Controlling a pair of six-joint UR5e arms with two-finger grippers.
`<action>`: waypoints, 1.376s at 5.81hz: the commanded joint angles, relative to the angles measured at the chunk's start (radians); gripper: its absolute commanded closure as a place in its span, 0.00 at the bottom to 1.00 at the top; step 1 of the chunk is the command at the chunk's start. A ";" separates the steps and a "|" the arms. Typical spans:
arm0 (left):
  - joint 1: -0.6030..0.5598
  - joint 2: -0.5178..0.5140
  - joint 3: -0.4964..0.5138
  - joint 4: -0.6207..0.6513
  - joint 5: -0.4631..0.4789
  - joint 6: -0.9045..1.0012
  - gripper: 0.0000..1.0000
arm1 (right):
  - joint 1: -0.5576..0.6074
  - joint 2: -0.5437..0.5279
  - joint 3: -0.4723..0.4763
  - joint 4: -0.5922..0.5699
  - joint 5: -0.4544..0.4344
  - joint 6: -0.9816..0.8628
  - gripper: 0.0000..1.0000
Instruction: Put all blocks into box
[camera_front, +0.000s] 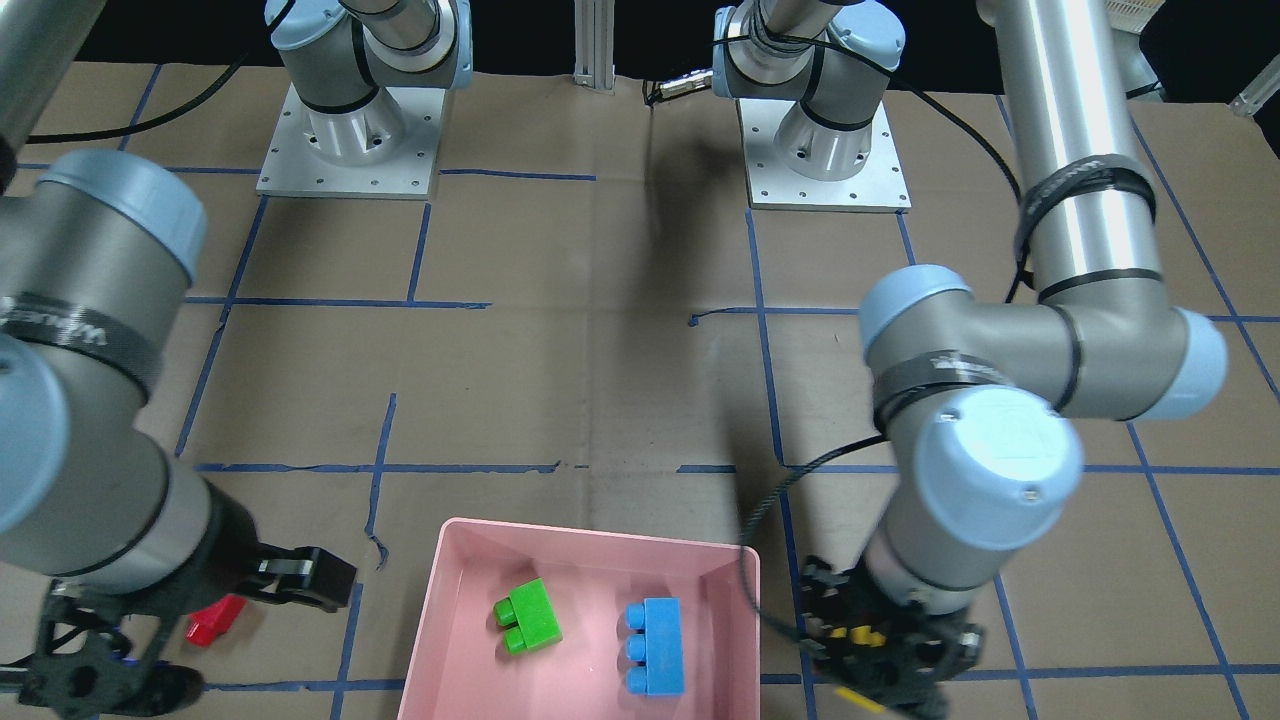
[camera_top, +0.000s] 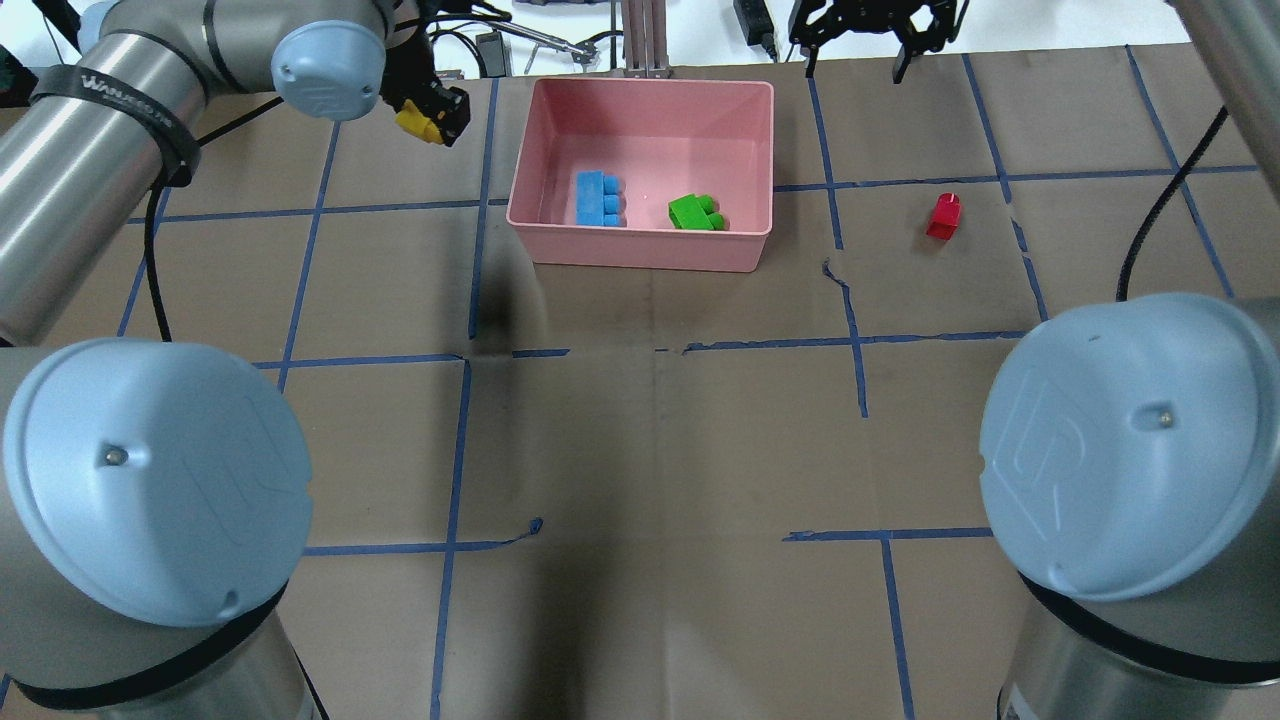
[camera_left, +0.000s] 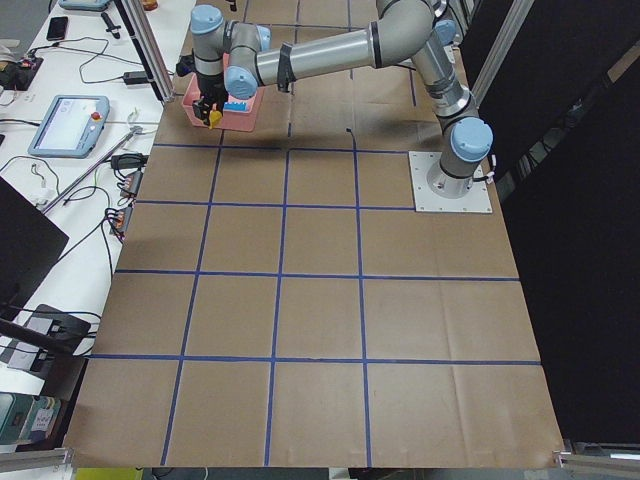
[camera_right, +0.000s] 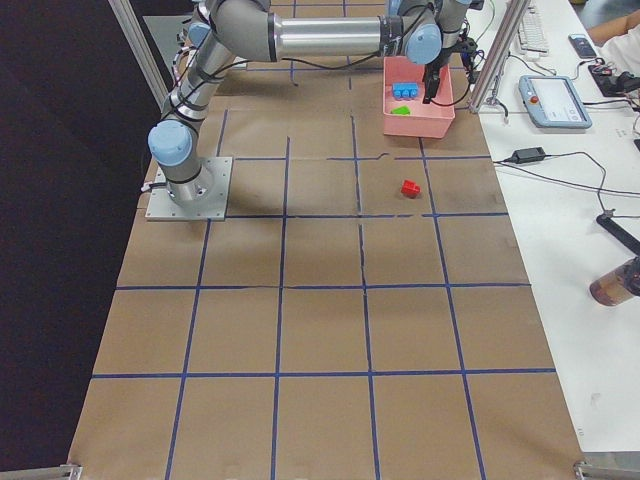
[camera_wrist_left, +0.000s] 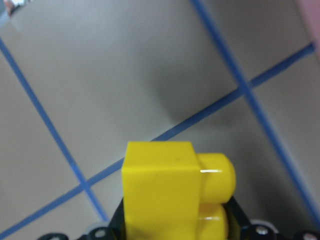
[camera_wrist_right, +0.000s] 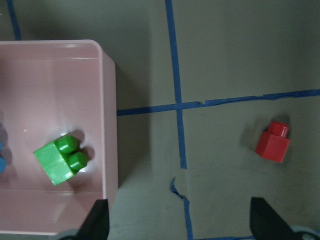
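The pink box (camera_top: 640, 88) stands at the far middle of the table, with the light blue block (camera_top: 598, 198) and the green block (camera_top: 696, 212) inside. My left gripper (camera_top: 432, 110) is shut on the yellow block (camera_top: 416, 121) and holds it above the table, just left of the box; the left wrist view shows the yellow block (camera_wrist_left: 165, 195) over blue tape lines. The red block (camera_top: 943, 216) lies on the table right of the box. My right gripper (camera_wrist_right: 179, 205) is open and empty, high above the spot between the box wall (camera_wrist_right: 109, 125) and the red block (camera_wrist_right: 273, 142).
The table is covered in brown paper with a blue tape grid. Both arm bases (camera_front: 350, 150) sit at the robot's side. A metal post (camera_top: 640, 40) stands just behind the box. Cables and devices lie beyond the far edge.
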 joint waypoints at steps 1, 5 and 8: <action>-0.136 -0.127 0.101 0.007 -0.057 -0.111 0.87 | -0.105 0.003 0.097 -0.020 0.002 -0.108 0.01; -0.111 -0.054 0.068 -0.129 -0.044 -0.105 0.00 | -0.192 0.128 0.237 -0.226 0.004 -0.113 0.01; -0.002 0.261 -0.152 -0.335 -0.033 -0.114 0.00 | -0.192 0.182 0.241 -0.295 -0.002 -0.095 0.08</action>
